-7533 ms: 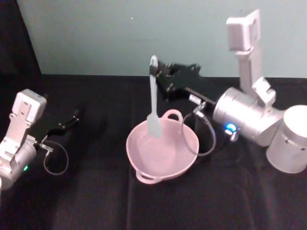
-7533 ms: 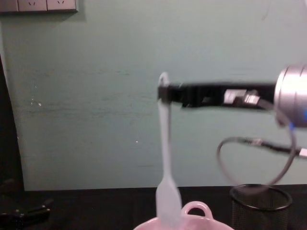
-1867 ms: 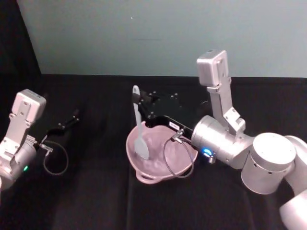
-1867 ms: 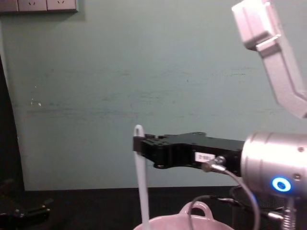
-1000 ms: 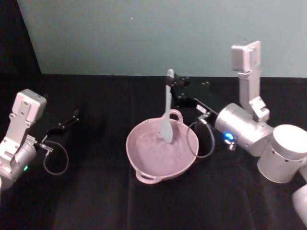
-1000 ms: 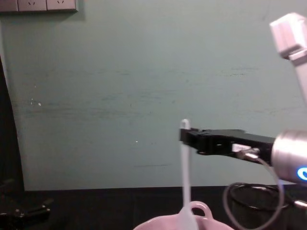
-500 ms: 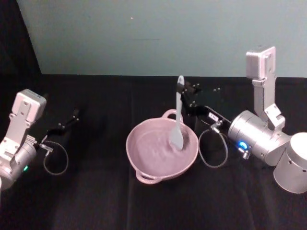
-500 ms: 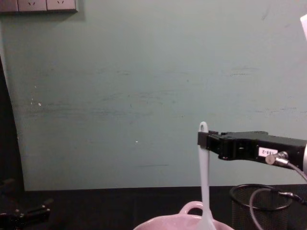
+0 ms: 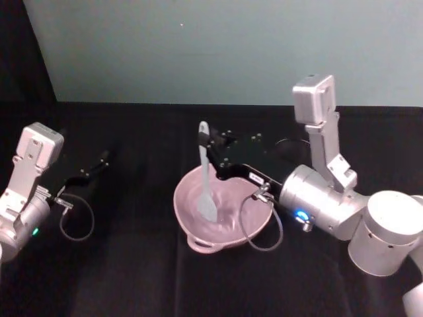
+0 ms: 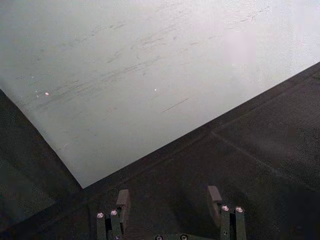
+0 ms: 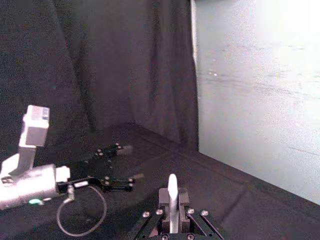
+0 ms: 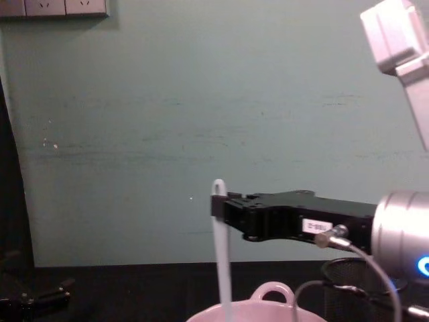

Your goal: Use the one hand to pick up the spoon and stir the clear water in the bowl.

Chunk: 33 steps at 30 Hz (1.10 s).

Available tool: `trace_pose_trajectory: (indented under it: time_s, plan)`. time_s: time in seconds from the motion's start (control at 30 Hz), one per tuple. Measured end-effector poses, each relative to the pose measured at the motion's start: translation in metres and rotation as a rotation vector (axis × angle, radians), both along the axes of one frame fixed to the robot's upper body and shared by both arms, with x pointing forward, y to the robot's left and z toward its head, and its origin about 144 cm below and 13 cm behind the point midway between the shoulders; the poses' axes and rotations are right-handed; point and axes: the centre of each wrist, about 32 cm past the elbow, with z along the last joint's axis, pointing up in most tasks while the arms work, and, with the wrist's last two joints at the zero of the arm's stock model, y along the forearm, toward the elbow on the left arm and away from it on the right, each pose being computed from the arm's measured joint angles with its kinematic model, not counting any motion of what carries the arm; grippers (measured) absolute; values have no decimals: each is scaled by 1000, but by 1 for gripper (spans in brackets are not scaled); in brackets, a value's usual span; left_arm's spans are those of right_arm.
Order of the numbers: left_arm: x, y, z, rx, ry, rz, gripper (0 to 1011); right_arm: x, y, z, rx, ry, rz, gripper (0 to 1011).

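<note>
Black table [image 9: 132,277]: right pincer [image 9: 207,144] pinching spoon [image 9: 205,175] upright in bowl [image 9: 218,236]; left pincer [image 9: 102,160] spread, parked.

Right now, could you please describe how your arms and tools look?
The right tool and left tool are flat and black, on silver cylindrical wrists with looping grey cables. The right wrist has a blue light, the left a green one.

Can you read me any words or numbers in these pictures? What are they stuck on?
On the side of the right pincer, which grips the spoon, a white sticker: dark print, too blurred to read.
On the spoon, the bowl and the parked left pincer off to the left: no writing that I can see.
</note>
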Motion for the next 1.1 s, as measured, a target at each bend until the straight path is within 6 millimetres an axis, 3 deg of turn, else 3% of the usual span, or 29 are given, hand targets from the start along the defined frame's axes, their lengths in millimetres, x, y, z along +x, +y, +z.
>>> trace_pose_trajectory:
  time_s: [0.27,0.47,0.8,1.1]
  plan:
    - [0,0,0,0,0,0,1011,12,19,1,21,-6,28,109]
    - [0,0,0,0,0,0,1011,26,19,-2,30,5,10,109]
    - [0,0,0,0,0,0,1011,45,-4,-6,43,14,-101,109]
    - [0,0,0,0,0,0,1011,38,-27,-5,40,5,-158,109]
